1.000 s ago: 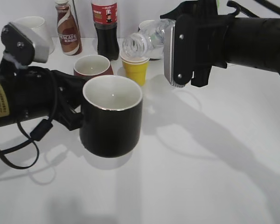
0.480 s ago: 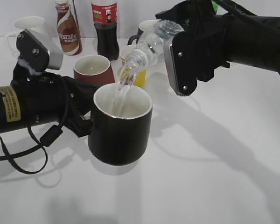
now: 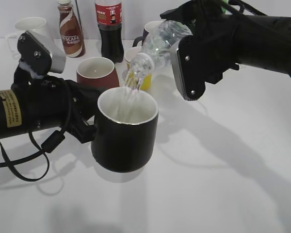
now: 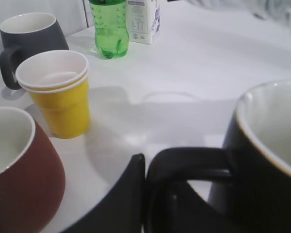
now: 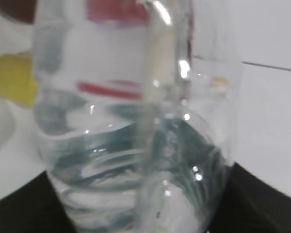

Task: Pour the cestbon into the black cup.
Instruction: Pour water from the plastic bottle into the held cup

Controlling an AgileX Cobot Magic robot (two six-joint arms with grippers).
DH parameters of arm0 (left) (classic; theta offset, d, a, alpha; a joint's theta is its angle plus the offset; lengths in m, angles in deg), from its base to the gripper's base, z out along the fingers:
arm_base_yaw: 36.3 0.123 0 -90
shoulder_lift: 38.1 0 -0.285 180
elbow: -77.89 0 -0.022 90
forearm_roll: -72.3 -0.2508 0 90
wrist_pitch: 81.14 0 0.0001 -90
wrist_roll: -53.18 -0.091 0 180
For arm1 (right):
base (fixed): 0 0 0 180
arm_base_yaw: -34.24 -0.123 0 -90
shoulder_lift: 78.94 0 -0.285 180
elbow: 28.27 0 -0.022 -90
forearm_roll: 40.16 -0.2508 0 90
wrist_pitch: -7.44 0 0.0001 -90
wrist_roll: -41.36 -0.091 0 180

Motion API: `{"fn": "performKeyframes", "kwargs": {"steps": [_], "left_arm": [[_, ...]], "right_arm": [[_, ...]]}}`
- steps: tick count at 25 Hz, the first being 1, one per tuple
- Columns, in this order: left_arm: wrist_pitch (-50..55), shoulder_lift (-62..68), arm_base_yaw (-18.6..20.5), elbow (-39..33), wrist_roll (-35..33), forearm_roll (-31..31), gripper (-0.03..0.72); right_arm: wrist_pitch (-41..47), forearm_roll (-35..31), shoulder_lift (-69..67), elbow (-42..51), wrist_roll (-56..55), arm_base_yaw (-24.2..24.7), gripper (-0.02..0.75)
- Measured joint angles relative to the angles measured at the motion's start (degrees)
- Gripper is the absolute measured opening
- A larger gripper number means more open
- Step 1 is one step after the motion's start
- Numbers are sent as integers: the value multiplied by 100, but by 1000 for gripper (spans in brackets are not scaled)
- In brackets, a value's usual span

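The black cup [image 3: 123, 143] stands lifted just off the white table, white inside. My left gripper [image 3: 83, 127] is shut on its black loop handle; in the left wrist view one finger [image 4: 136, 167] presses against the handle of the black cup [image 4: 266, 160]. My right gripper [image 3: 184, 51] is shut on the cestbon [image 3: 157, 42], a clear ribbed bottle without its cap. The bottle tilts down to the left, its mouth just above the cup's rim. A stream of water runs from it into the cup. The cestbon [image 5: 136, 121] fills the right wrist view.
A brown-red mug [image 3: 96, 72] and a yellow paper cup [image 4: 58, 94] stand just behind the black cup. Further back are a Nescafe bottle [image 3: 70, 29], a cola bottle [image 3: 109, 26], a white mug [image 3: 31, 26], a dark grey mug [image 4: 26, 41], a green soda bottle [image 4: 109, 26] and a white carton [image 4: 143, 19].
The cestbon has tipped a little further down, and water now flows into the black cup. The cup has shifted a little to the right, under the bottle's mouth.
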State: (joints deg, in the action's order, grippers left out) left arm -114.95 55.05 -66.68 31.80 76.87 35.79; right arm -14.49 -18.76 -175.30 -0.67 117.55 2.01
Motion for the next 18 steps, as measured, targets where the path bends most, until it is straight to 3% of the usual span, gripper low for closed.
{"fn": "performKeyframes", "kwargs": {"steps": [6,13,16,18], "left_arm": [[2,0,0,0,-5,237,36],[-184,0,0,0,-308,764,36],[-353,-18,73,0,-558,858,36],[-384,-119,238,0,-614,956,36]], "right_arm": [[-76,364,0,0,-1811,0,472],[-107,2404,0,17,-5505,0,472],[-276,2434,0,19,-7259,0,472],[-330,1982,48,23,-8097,0,472]]}}
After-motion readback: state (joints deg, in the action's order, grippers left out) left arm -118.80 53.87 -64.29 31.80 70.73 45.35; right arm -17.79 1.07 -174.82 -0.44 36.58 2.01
